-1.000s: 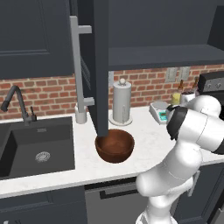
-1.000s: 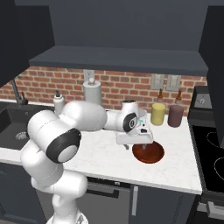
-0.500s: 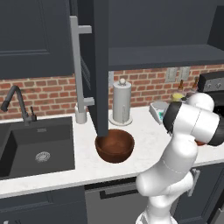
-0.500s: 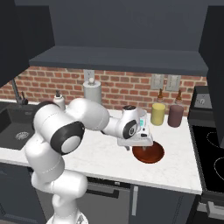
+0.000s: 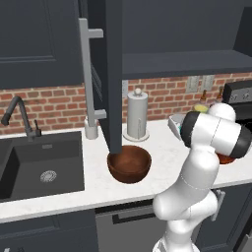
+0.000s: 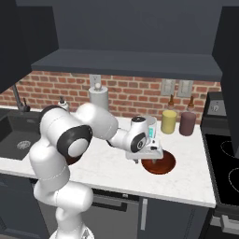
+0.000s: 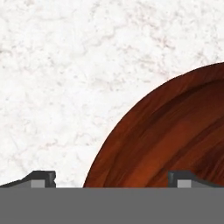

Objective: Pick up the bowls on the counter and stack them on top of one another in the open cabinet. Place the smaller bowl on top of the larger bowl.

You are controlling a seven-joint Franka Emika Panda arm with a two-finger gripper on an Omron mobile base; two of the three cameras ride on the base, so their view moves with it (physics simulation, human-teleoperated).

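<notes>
The small bowl (image 6: 158, 162) sits on the desk (image 6: 107, 168) near its front edge, right of the arm, with our pincer (image 6: 150, 153) directly over its near rim. In the hand view the bowl's rim (image 7: 166, 131) runs between the two fingertips (image 7: 41, 178), one outside over bare desk, the other over the bowl's inside, so we judge the pincer wide apart and holding nothing.

The risk we see is a rim grasp on a curved, smooth wall: if we close off-centre, the bowl may tip or skid toward the desk's edge.

The big bowl (image 5: 129, 163) rests well apart, on the desk just below the cabinet door (image 5: 112, 74), beside the paper towel holder (image 5: 137, 115). It is not yet on the shelf (image 5: 182, 64), so if we carry the small one up first, the stacking order could come out wrong. The hanging door could also catch the arm on the way up.
</notes>
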